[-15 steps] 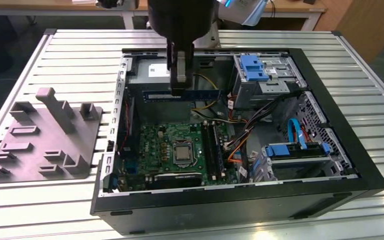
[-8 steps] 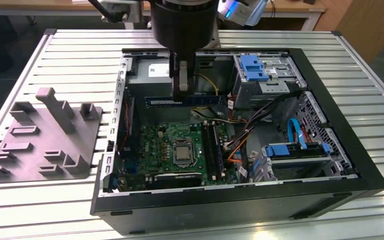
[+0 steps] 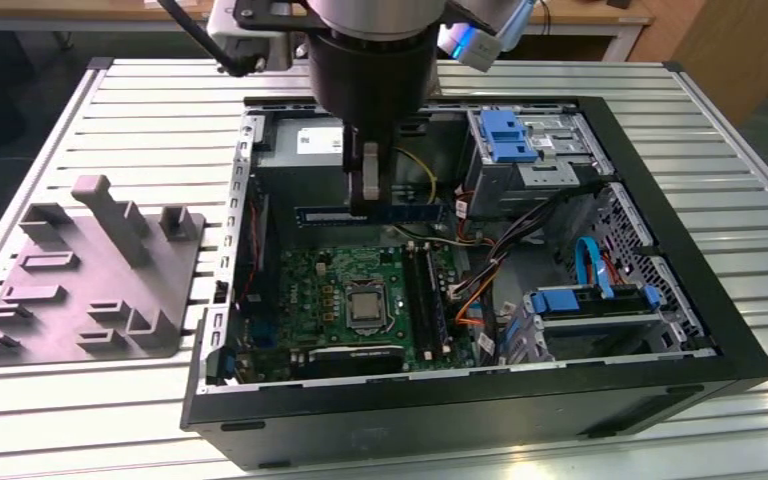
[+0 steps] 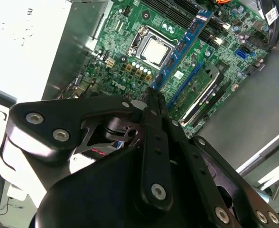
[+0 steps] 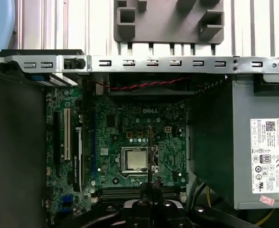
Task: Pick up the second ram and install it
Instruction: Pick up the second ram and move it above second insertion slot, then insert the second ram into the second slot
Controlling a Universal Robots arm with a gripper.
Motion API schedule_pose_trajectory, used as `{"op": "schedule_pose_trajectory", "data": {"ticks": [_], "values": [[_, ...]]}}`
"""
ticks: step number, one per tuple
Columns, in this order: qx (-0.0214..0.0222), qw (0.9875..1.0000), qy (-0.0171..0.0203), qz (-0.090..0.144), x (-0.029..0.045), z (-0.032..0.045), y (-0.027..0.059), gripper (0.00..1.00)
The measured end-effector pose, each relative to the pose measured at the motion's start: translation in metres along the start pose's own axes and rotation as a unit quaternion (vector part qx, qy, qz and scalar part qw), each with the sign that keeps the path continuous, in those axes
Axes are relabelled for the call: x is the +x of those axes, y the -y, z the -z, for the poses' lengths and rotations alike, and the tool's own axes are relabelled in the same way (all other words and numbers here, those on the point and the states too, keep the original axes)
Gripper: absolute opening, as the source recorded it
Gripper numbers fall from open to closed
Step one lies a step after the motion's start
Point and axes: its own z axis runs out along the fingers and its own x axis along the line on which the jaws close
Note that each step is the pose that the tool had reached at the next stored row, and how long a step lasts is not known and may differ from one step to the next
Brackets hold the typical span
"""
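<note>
1. The end effector (image 3: 364, 205) hangs from the arm inside the open computer case (image 3: 491, 400). Its fingers are clenched on the second ram (image 3: 404, 213).
2. In the exterior view the grip is around the middle of the stick's length. The blue-green board juts out past the fingers toward both the exterior view's left and right.
3. The stick is held level on its long edge, off the motherboard (image 3: 344, 280). It sits in no slot.
4. In the exterior view it hangs just in front of the grey power-supply box (image 3: 304, 145), above the far edge of the motherboard.
5. The black memory slots (image 3: 420, 285) lie on the board nearer the camera. The stick runs crosswise to them.
6. In the first wrist view the ram (image 5: 150, 147) shows edge-on as a thin line running out from the end effector (image 5: 151, 184) and crossing the processor socket (image 5: 136, 159).
7. In the second wrist view the ram (image 4: 184, 45) stretches away from the closed fingertips of the end effector (image 4: 151, 92) over the green board.
8. A grey parts holder (image 3: 91, 270) rests on the slatted counter (image 3: 131, 100), beside the case on the exterior view's left.
</note>
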Motion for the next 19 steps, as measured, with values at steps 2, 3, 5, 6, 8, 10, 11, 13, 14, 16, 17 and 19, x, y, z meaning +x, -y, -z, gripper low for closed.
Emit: {"op": "schedule_pose_trajectory", "data": {"ticks": [2,3,5,6,8,10,11,13,14,16,17,19], "values": [[0.0,1.0,-0.0001,0.0,0.0006,-0.0037,0.0003,0.11],[0.0,1.0,0.0,0.0,0.0009,-0.0055,0.0004,0.11],[0.0,1.0,0.0,0.0,0.0013,-0.0091,0.0006,0.11],[0.0,1.0,0.0,0.0,0.0015,-0.0109,0.0007,0.11],[0.0,1.0,0.0,0.0,0.0018,-0.0145,0.0008,0.11],[0.0,1.0,0.0,0.0,0.002,-0.0176,0.0009,0.11],[0.0,1.0,0.0,0.0,0.002,-0.0179,0.0009,0.11],[0.0,1.0,0.0,0.0,0.0021,-0.018,0.0009,0.11],[0.0,1.0,0.0,0.0,0.0021,-0.0181,0.0009,0.11],[0.0,1.0,0.0,0.0,0.0021,-0.0181,0.0009,0.11],[0.0,1.0,0.0,0.0,0.0021,-0.0181,0.0009,0.11],[0.0,1.0,0.0,0.0,0.0021,-0.0182,0.0009,0.11]]}}
